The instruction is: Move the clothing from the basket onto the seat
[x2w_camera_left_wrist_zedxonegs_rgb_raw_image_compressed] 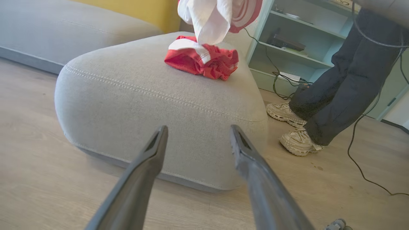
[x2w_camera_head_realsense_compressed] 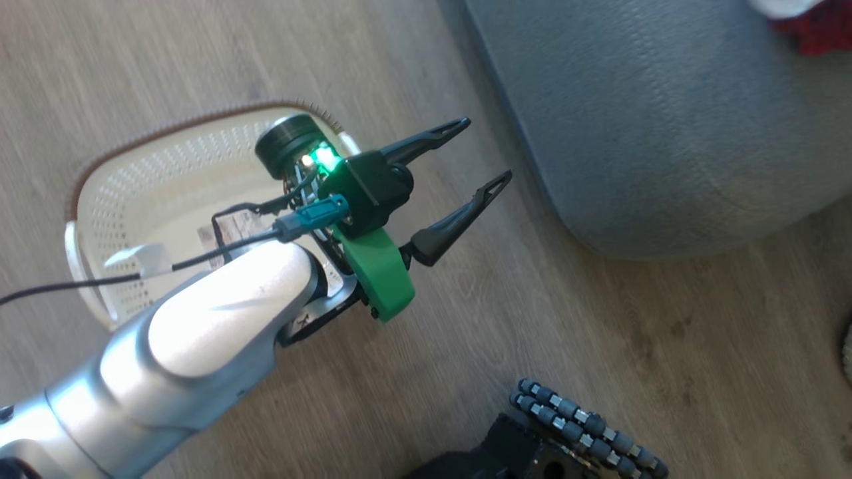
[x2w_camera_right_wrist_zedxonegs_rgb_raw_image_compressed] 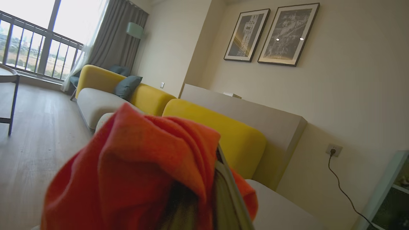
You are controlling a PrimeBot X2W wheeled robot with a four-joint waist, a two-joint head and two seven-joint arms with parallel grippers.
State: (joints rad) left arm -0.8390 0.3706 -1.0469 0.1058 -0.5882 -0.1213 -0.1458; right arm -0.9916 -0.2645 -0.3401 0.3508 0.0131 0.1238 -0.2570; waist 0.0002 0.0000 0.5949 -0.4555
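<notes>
The cream basket [x2w_camera_head_realsense_compressed: 120, 193] with its brown rim lies on the floor at the left of the head view; I see only a paper label inside it. My left gripper [x2w_camera_head_realsense_compressed: 487, 148] hangs open and holds nothing, between the basket and the grey seat [x2w_camera_head_realsense_compressed: 665, 133]. In the left wrist view its fingers [x2w_camera_left_wrist_zedxonegs_rgb_raw_image_compressed: 198, 127] point at the seat [x2w_camera_left_wrist_zedxonegs_rgb_raw_image_compressed: 143, 105], where a crumpled red and white garment [x2w_camera_left_wrist_zedxonegs_rgb_raw_image_compressed: 201, 60] lies. Another piece of clothing [x2w_camera_left_wrist_zedxonegs_rgb_raw_image_compressed: 217, 16], white and red, dangles above it. My right gripper [x2w_camera_right_wrist_zedxonegs_rgb_raw_image_compressed: 214, 159] is shut on red clothing [x2w_camera_right_wrist_zedxonegs_rgb_raw_image_compressed: 143, 159] that drapes over its fingers.
A person's legs [x2w_camera_left_wrist_zedxonegs_rgb_raw_image_compressed: 335, 86] and pale shoes stand on the wooden floor right of the seat, before a pale green shelf [x2w_camera_left_wrist_zedxonegs_rgb_raw_image_compressed: 294, 38] with trailing cables. A yellow sofa [x2w_camera_right_wrist_zedxonegs_rgb_raw_image_compressed: 223, 134] runs along the wall. My wheeled base [x2w_camera_head_realsense_compressed: 586, 426] is at the bottom.
</notes>
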